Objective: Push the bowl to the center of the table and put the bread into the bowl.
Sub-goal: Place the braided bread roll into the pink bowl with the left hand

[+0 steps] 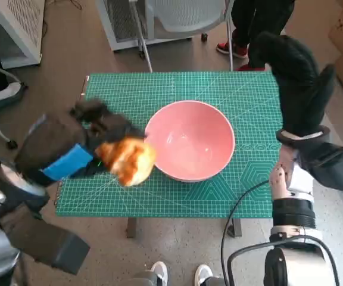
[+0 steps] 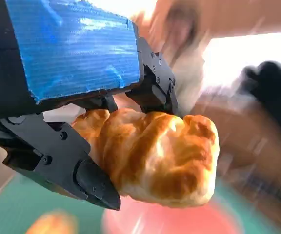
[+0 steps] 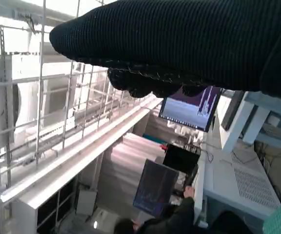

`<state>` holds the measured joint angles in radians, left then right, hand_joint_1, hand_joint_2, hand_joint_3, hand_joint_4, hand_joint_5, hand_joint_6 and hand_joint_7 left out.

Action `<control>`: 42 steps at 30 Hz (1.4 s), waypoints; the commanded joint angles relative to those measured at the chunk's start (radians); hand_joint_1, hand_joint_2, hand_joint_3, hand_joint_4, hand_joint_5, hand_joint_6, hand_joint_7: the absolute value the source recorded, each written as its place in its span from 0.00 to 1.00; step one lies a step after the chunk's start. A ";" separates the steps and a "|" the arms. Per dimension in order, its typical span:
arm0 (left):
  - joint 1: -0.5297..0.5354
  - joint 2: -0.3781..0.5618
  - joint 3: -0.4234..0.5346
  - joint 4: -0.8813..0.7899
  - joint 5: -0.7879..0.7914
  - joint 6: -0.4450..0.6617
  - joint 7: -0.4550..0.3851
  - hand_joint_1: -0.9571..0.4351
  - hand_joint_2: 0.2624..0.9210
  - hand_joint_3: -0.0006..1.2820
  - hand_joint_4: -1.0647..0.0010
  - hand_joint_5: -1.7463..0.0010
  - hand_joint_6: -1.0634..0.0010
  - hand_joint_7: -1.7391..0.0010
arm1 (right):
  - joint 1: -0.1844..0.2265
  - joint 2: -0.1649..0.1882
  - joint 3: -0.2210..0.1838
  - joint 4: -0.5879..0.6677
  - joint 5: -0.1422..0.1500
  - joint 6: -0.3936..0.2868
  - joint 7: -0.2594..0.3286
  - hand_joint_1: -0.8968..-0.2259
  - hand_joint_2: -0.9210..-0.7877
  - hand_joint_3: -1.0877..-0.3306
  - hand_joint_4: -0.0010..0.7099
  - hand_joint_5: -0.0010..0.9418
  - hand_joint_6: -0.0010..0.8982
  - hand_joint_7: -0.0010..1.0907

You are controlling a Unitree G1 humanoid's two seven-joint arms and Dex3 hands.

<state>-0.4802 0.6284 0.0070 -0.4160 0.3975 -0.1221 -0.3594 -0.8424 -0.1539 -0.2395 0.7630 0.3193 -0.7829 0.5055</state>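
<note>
A pink bowl [image 1: 189, 140] stands near the middle of the green cutting mat [image 1: 249, 101]. My left hand [image 1: 79, 146] grips a golden croissant-shaped bread [image 1: 128, 159], lifted just left of the bowl's rim. The left wrist view shows the bread [image 2: 155, 156] clamped between the black fingers [image 2: 82, 175], with the blurred bowl [image 2: 179, 222] below. My right hand [image 1: 296, 83] in its black glove is raised over the table's right edge, holding nothing; whether its fingers [image 3: 150, 83] are apart or curled does not show.
A grey chair [image 1: 183, 18] stands behind the table. A person's legs and red shoes [image 1: 234, 47] are at the back right. A black cable [image 1: 237, 208] hangs off the front edge. A person sits at monitors [image 3: 189, 109] in the right wrist view.
</note>
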 commanded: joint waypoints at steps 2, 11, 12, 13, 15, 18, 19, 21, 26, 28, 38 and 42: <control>-0.122 -0.070 -0.111 0.125 0.089 -0.027 0.044 0.69 0.88 0.00 0.12 0.48 0.18 0.49 | 0.011 -0.001 0.000 0.014 0.003 0.005 0.005 0.58 0.00 0.84 0.48 0.01 0.52 0.02; -0.294 -0.164 -0.265 0.491 0.147 -0.159 0.080 0.69 0.96 0.01 0.24 0.41 0.31 0.40 | 0.027 -0.010 0.001 -0.009 0.005 0.007 0.011 0.59 0.00 0.84 0.48 0.00 0.52 0.01; -0.310 -0.170 -0.277 0.527 0.157 -0.175 0.090 0.69 0.98 0.01 0.26 0.40 0.33 0.38 | 0.029 -0.011 0.001 -0.013 0.005 0.008 0.011 0.59 0.00 0.84 0.48 0.00 0.52 0.01; -0.334 -0.181 -0.297 0.583 0.176 -0.193 0.103 0.69 0.98 0.01 0.26 0.40 0.33 0.37 | 0.033 -0.014 0.001 -0.019 0.006 0.010 0.012 0.59 0.00 0.84 0.48 0.00 0.52 0.01; -0.372 -0.198 -0.326 0.675 0.204 -0.219 0.125 0.69 0.99 0.01 0.28 0.39 0.35 0.36 | 0.038 -0.018 0.000 -0.028 0.008 0.013 0.014 0.59 0.00 0.84 0.48 0.00 0.52 0.01; -0.421 -0.222 -0.359 0.802 0.234 -0.253 0.156 0.69 1.00 0.02 0.31 0.37 0.37 0.35 | 0.046 -0.021 0.000 -0.044 0.008 0.018 0.013 0.60 0.00 0.84 0.48 0.00 0.52 0.01; -0.436 -0.230 -0.368 0.846 0.242 -0.264 0.167 0.69 1.00 0.02 0.31 0.37 0.37 0.34 | 0.051 -0.022 0.000 -0.051 0.009 0.019 0.013 0.60 0.00 0.84 0.48 0.00 0.52 0.01; -0.458 -0.241 -0.382 0.915 0.252 -0.285 0.187 0.69 1.00 0.04 0.34 0.36 0.38 0.33 | 0.058 -0.023 0.000 -0.061 0.009 0.021 0.012 0.60 0.00 0.84 0.48 0.00 0.52 0.01; -0.494 -0.256 -0.414 1.060 0.279 -0.316 0.228 0.60 1.00 0.13 0.52 0.42 0.49 0.25 | 0.080 -0.028 -0.001 -0.096 0.008 0.030 0.004 0.60 0.00 0.83 0.48 0.00 0.51 0.01; -0.497 -0.254 -0.423 1.089 0.284 -0.307 0.219 0.52 0.96 0.14 0.60 0.60 0.60 0.30 | 0.087 -0.032 -0.002 -0.108 0.007 0.032 0.001 0.60 0.00 0.83 0.48 0.00 0.51 0.01; -0.508 -0.218 -0.436 1.115 0.275 -0.324 0.181 0.26 0.90 0.01 0.88 0.99 0.87 0.85 | 0.105 -0.039 0.001 -0.140 -0.016 0.033 -0.039 0.62 0.00 0.82 0.49 0.01 0.50 0.00; -0.505 -0.203 -0.432 1.125 0.273 -0.356 0.200 0.22 0.91 0.01 0.92 1.00 0.87 0.86 | 0.107 -0.037 0.006 -0.138 -0.029 0.024 -0.054 0.62 0.00 0.82 0.49 0.01 0.50 0.00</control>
<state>-0.9600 0.4054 -0.4267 0.7010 0.6704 -0.4506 -0.1708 -0.7636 -0.1911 -0.2363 0.6236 0.3063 -0.7624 0.4661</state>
